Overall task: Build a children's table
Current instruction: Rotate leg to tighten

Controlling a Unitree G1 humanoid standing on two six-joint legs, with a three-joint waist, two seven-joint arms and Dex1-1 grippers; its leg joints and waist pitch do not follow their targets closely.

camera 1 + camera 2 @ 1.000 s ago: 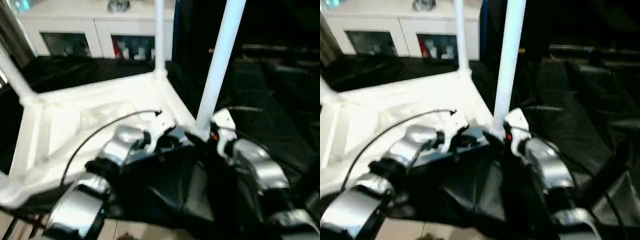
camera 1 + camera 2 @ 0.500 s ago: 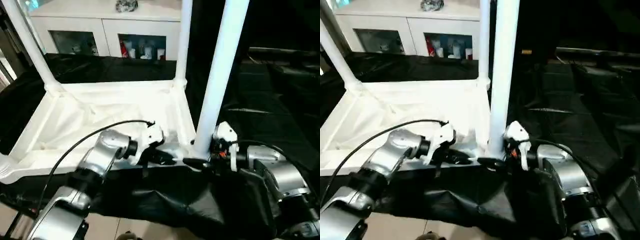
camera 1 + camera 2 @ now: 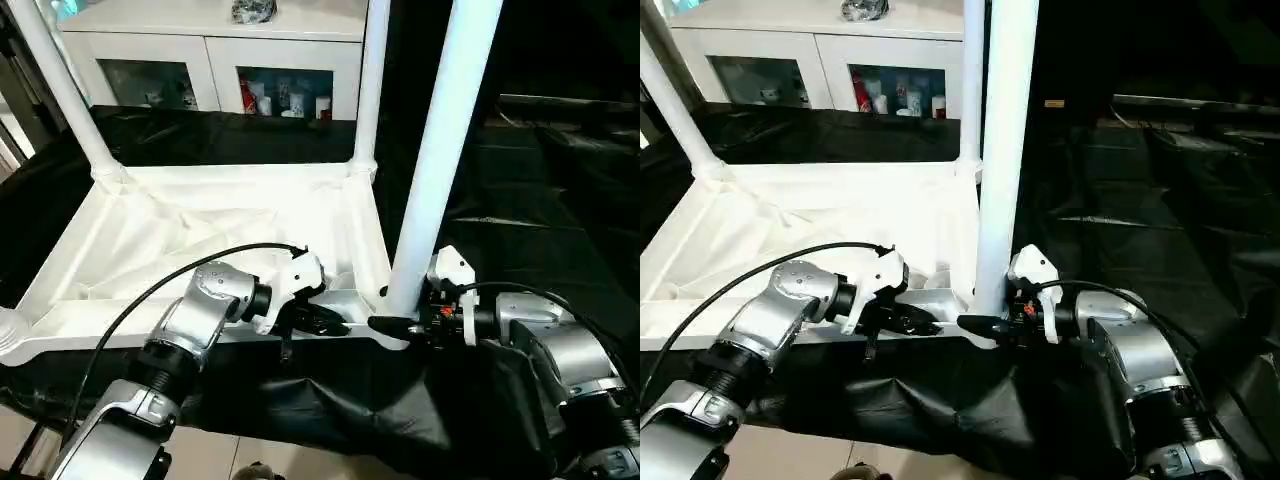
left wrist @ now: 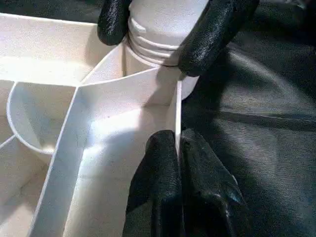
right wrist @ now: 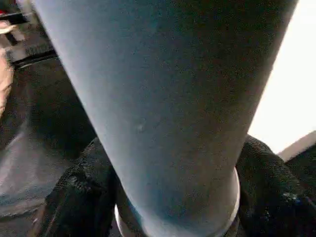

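Black-draped table (image 3: 560, 240) | left gripper (image 4: 178, 148) pinches tabletop (image 3: 200, 225) rim | right gripper (image 4: 163, 29) around leg (image 3: 440, 150)

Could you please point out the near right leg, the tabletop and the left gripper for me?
near right leg (image 3: 437, 170), left eye view, middle of its shaft.
tabletop (image 3: 215, 225), left eye view, its ribbed underside.
left gripper (image 4: 177, 173), left wrist view, between its fingertips at the tabletop's rim.

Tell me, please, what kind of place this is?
Probably an indoor lab or test room furnished like a home. A white cabinet with glass doors stands behind, the work table is draped in black cloth, and the upturned white tabletop lies on it.
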